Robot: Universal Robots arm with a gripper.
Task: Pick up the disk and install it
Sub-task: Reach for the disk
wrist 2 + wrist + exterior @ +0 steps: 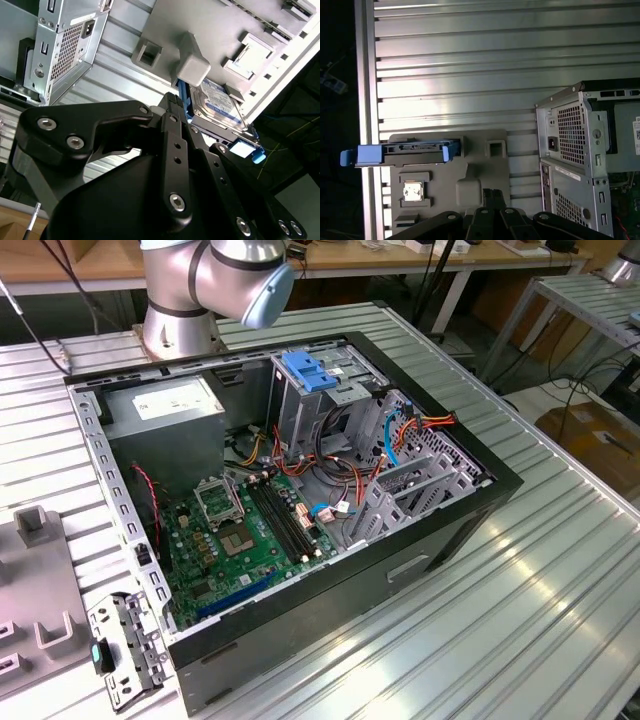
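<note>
I see the disk (407, 152) standing on its long edge in a slot of the grey fixture tray (470, 170). Its blue carrier frame runs round it, with a blue tab sticking out at one end. In the second wrist view the disk (217, 100) shows its white-and-blue label, next to a grey block of the tray (210, 30).

My pincer (492, 196) hangs over the tray, near the disk but apart from it. Its fingers are together. In the second wrist view the pincer (175, 107) sits close to the end of the blue frame.

The tray lies on the ribbed metal surface (470, 60), beside the open computer case (575, 150). A small silver square part (413, 191) rests in another pocket of the tray.

In the exterior view the case (400, 540) lies on its side, and the tray (30, 580) is at the exterior view's left. Inside are the green motherboard (250, 530), the grey power supply (165, 405) and the drive cage (335, 405) with its blue latch (310, 370). The arm (215, 280) stands behind the case.
</note>
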